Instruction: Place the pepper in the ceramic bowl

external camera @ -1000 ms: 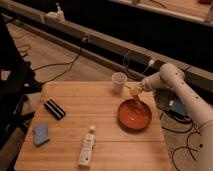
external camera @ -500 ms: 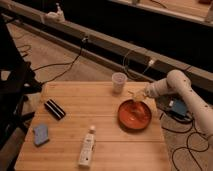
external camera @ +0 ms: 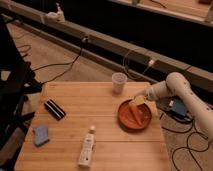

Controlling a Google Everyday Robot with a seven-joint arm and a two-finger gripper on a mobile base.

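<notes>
On the left of the wooden bench (external camera: 75, 100), a blue sponge (external camera: 40, 134) lies near the front edge, and a black bar (external camera: 54, 109) with pale stripes lies just behind it, at an angle. Toward the middle front, a white tube (external camera: 86, 147) with a cap lies on its side. Farther back sits a small whitish cup (external camera: 118, 82). To the right stands the ceramic bowl (external camera: 127, 121), with the pepper (external camera: 137, 116) lying inside it. The hand (external camera: 137, 101) hangs over the bowl's back rim at the end of the white arm (external camera: 175, 89); whether it is open or closed cannot be told.
</notes>
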